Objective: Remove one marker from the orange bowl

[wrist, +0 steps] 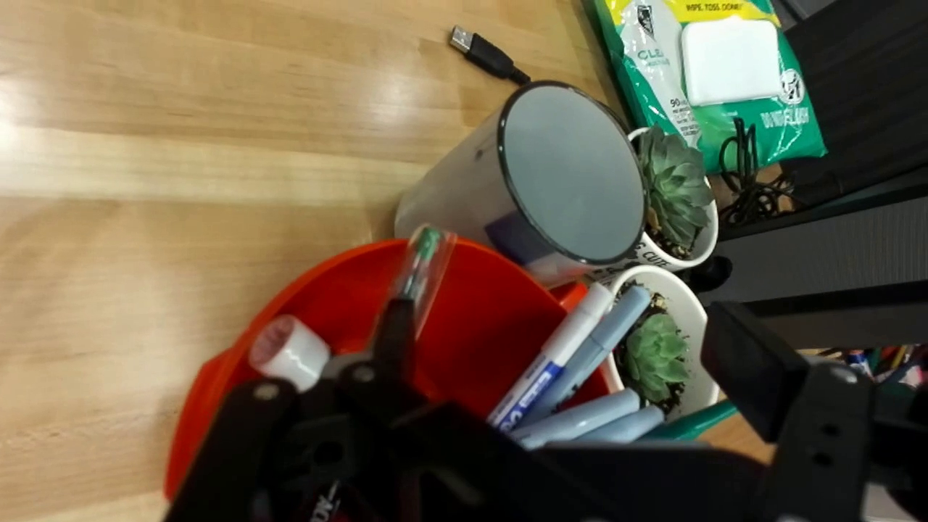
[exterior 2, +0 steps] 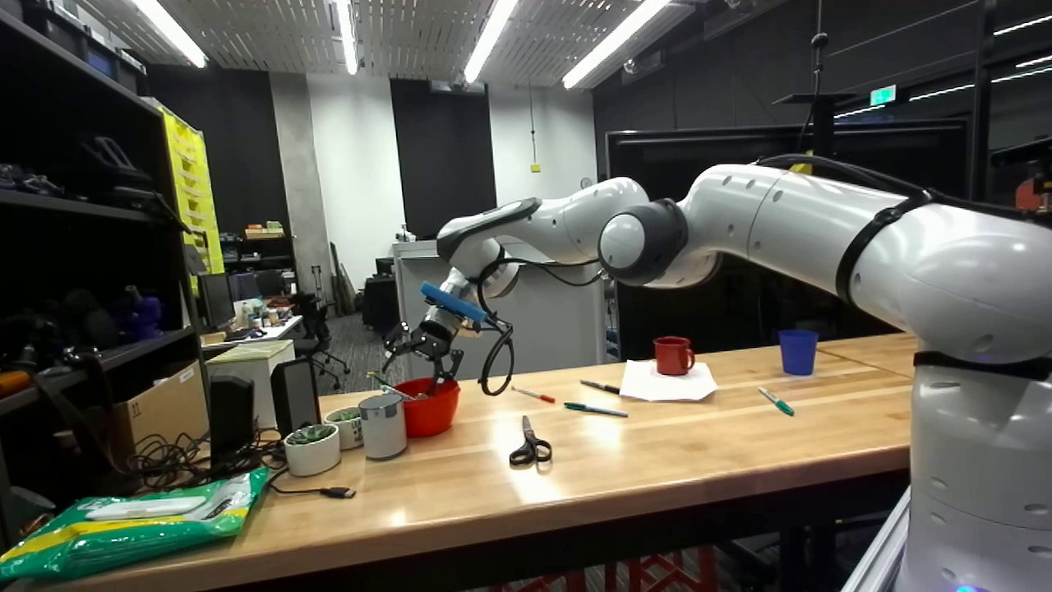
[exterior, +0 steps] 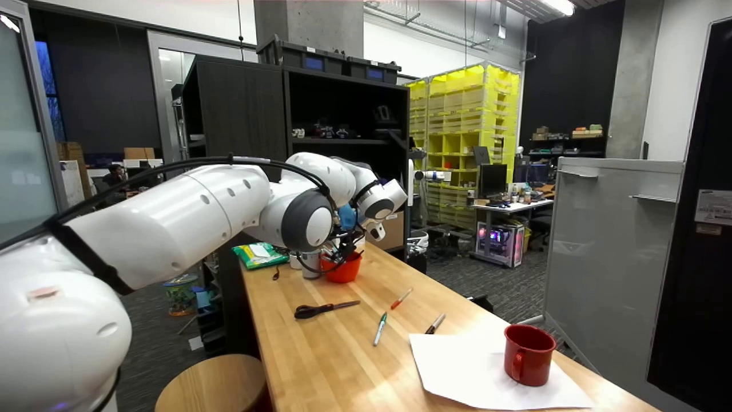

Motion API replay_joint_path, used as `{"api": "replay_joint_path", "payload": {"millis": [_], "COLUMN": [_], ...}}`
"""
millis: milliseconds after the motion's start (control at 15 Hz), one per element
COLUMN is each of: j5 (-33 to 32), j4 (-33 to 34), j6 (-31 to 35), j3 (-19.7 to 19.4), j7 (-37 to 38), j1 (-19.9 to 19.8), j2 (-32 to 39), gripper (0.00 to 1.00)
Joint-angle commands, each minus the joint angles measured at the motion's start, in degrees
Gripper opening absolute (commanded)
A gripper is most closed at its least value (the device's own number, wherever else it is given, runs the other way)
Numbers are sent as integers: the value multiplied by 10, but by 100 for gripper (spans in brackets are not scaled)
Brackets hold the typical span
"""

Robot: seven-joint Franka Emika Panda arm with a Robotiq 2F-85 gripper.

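Note:
The orange bowl (wrist: pixel 341 286), round and glossy red-orange, stands on the table; it shows in both exterior views (exterior: pixel 345 271) (exterior 2: pixel 434 413). Several markers lean in it: a white and blue marker (wrist: pixel 544 366), a grey-blue marker (wrist: pixel 598 344) beside it, more grey-blue ones below and a green one (wrist: pixel 692 422). A clear pen with a green end (wrist: pixel 426 254) and a white ring (wrist: pixel 290 353) are also at the bowl. My gripper (wrist: pixel 573 355) is open above the bowl, its fingers on either side of the markers in the wrist view. The markers' lower ends are hidden by the gripper.
A grey cup (exterior 2: pixel 383 427) and white plant pots (exterior 2: pixel 312 452) stand against the bowl's side. A green wipes pack (exterior 2: pixel 140 522) lies beyond. Scissors (exterior 2: pixel 530 444), loose pens (exterior 2: pixel 596 409), a dark red mug (exterior 2: pixel 674 355) on paper and a blue cup (exterior 2: pixel 797 352) are on the table.

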Motion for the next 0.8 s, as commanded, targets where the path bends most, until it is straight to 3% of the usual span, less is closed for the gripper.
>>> {"api": "replay_joint_path", "payload": {"millis": [0,733], "j5": [-14,-12], "j4": [51,59], "j6": [-23,-31], "j3": [12,-10], "j7": [32,127], "j1": [0,6], "j2": [28,15], "gripper": [100,100]}}
